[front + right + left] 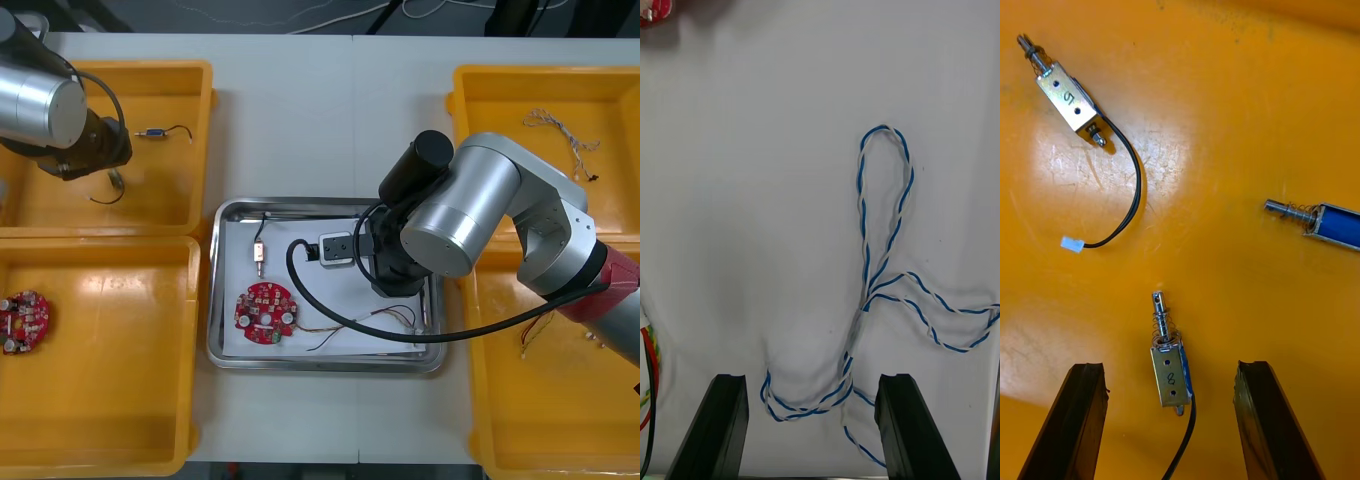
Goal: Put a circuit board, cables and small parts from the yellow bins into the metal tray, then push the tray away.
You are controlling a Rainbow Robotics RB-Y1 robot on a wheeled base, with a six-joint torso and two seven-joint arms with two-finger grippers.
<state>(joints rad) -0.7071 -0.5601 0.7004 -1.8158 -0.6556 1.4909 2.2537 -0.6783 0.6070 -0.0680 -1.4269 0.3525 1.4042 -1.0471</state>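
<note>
Front view: circuit board (264, 313) lies inside the metal tray (225, 345). Right wrist view: right hand (811, 382) stands open, empty, above a blue-and-white cable (865, 247) there. Left wrist view: left hand (1169, 366) spreads empty, a small metal part (1169, 381) between its fingers.

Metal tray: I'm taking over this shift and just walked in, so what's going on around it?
The right pincer hangs open over the metal tray, its fingers either side of a twisted blue and white cable lying loose on the white inside. The tray also holds a red circuit board and a small metal part. The left pincer is open over the far left yellow bin, straddling a second small metal part, not yet gripped.
</note>
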